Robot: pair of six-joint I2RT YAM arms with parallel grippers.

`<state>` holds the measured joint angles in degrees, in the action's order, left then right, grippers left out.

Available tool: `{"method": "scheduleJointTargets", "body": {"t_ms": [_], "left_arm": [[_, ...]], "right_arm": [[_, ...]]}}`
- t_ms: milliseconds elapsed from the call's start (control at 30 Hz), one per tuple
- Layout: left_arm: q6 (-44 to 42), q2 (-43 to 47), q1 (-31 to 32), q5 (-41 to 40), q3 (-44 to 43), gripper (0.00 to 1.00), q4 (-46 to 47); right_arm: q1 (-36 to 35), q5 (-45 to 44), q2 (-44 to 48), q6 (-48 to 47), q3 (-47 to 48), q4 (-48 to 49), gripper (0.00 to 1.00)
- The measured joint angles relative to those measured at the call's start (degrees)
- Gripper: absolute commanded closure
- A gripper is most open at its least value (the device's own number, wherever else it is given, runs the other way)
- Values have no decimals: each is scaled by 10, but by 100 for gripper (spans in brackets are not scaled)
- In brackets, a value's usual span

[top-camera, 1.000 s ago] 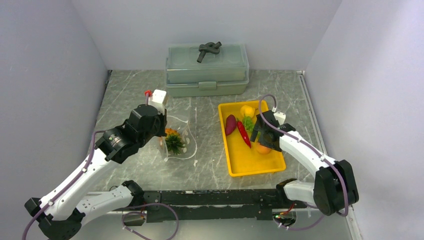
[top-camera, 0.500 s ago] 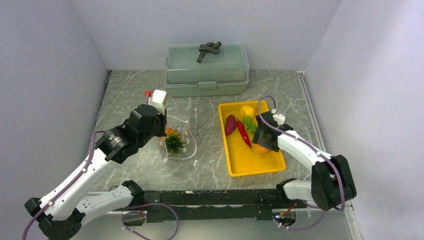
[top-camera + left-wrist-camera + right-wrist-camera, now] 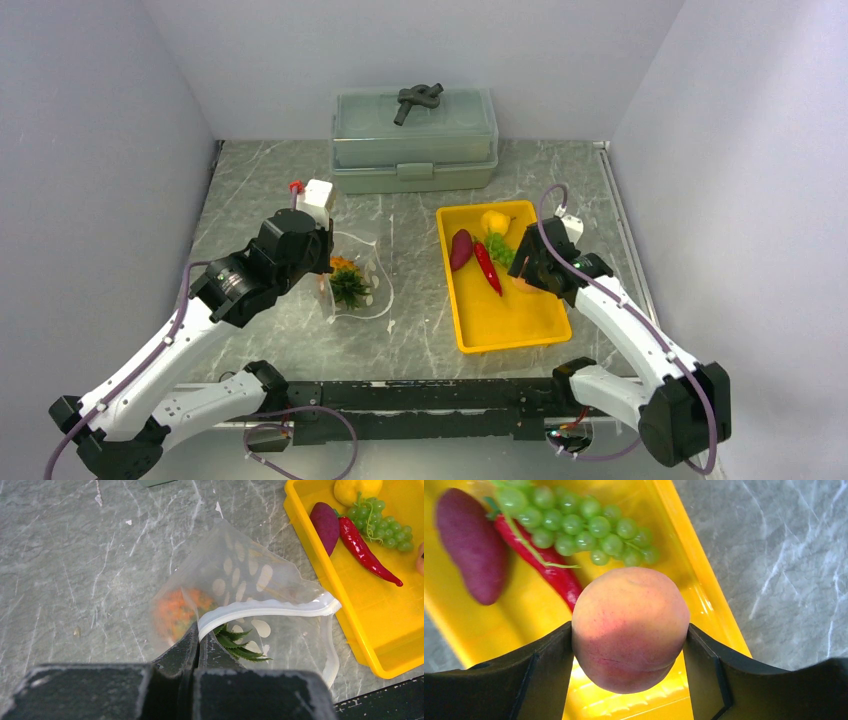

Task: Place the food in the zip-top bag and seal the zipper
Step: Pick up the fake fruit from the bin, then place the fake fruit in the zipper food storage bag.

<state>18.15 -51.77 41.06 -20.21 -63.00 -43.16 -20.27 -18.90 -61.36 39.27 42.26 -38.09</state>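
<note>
The zip-top bag stands on the marble table left of the tray, its mouth held apart. My left gripper is shut on the left end of the zipper. Inside the bag lies the pineapple, green crown toward me. My right gripper is shut on the peach, held in the air above the yellow tray. Sweet potato, chili and grapes lie in the tray below it. The lemon sits at the tray's far end.
A grey-green lidded box stands at the back with a dark handle-like object on its lid. Grey walls close in on the left, back and right. Bare marble lies between the bag and the tray.
My right gripper closed on the peach and lifted it off the tray floor, shifting slightly right. The left arm and the bag have not moved.
</note>
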Motion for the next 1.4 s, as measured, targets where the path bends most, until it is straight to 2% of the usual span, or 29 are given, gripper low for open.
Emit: {"method": "scheduleJointTargets", "body": {"t_ms": [367, 633, 967, 1400], "left_arm": [[0, 0, 0, 0, 0, 100, 0], [0, 0, 0, 0, 0, 100, 0], [0, 0, 0, 0, 0, 100, 0], [0, -2, 0, 0, 0, 100, 0]], "right_arm": [[-3, 92, 95, -31, 57, -12, 62], [-52, 146, 133, -33, 78, -6, 64], [-231, 140, 120, -40, 130, 43, 68], [-416, 82, 49, -79, 166, 119, 68]]}}
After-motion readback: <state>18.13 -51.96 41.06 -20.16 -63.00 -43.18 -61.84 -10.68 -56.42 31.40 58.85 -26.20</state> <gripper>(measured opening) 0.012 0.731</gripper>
